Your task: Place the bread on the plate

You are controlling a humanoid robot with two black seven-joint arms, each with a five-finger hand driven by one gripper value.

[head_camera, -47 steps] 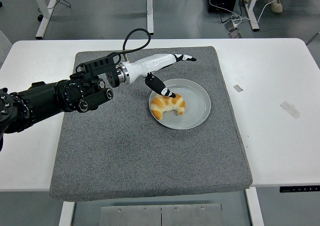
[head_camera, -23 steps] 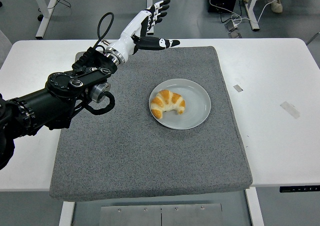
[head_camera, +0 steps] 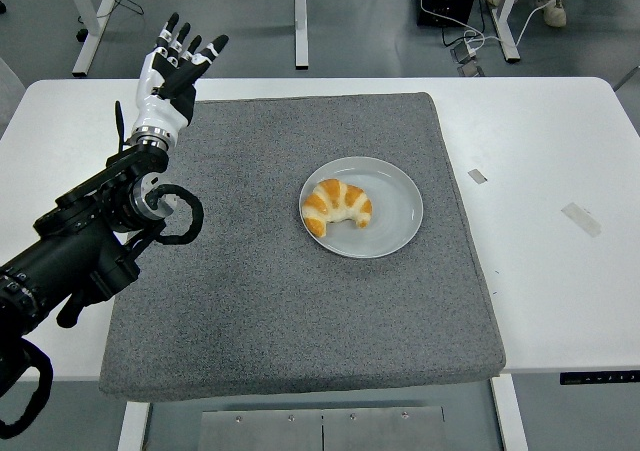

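At the left, the left hand (head_camera: 172, 71) hangs raised above the far left corner of the grey mat (head_camera: 250, 301), its white palm upright, all five fingers (head_camera: 190, 44) spread wide and holding nothing; the black arm runs down from it toward the picture's lower left edge. The hand is well apart from the bread. Toward the middle of the mat sits the plate (head_camera: 395, 206), pale grey and round, and the bread (head_camera: 335, 207), a curved croissant with golden and lighter bands, lies on its left half, inside the rim. By this layout the task looks done. The bread is likely light, soft and flaky, so it would crush or shed crumbs under a hard squeeze; a gentle pinch across the thick middle of the curve would probably serve better than the thin tips. To the right, the white counter (head_camera: 560, 151) carries only small pieces of tape (head_camera: 581, 218). The right hand does not show.
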